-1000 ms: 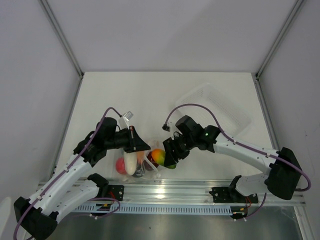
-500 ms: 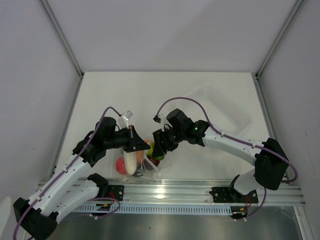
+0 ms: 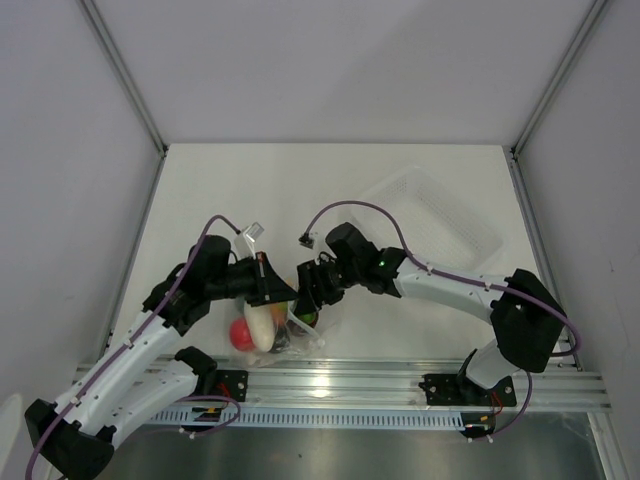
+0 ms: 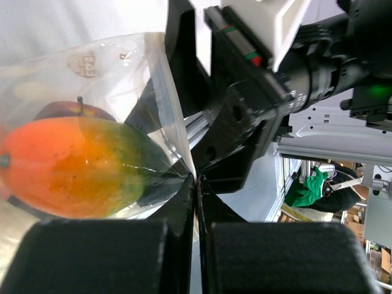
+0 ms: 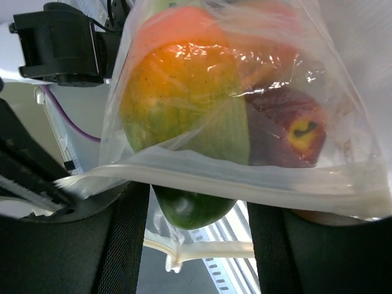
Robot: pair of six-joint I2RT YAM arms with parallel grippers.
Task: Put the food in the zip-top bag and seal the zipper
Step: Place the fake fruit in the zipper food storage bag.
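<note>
The zip-top bag (image 3: 285, 325) hangs near the table's front edge. My left gripper (image 3: 280, 291) is shut on its mouth edge, as the left wrist view (image 4: 196, 179) shows. Inside are the red apple (image 3: 240, 333), the white radish (image 3: 262, 326), a dark red piece (image 5: 288, 128) and the orange-green mango (image 5: 184, 92). The mango also shows in the left wrist view (image 4: 79, 165). Its green end (image 5: 193, 208) pokes past the zipper (image 5: 257, 180) between my right gripper's (image 5: 196, 245) open fingers. My right gripper (image 3: 306, 298) is at the bag's mouth.
The rigid clear tray (image 3: 440, 215) sits at the back right of the white table (image 3: 330, 190). The aluminium rail (image 3: 340, 385) runs along the front edge, just below the bag. The two arms nearly touch above the bag.
My right gripper has moved left with the mango, from beside the bag into its mouth. The mango now lies mostly inside the bag. The left gripper has kept its hold.
</note>
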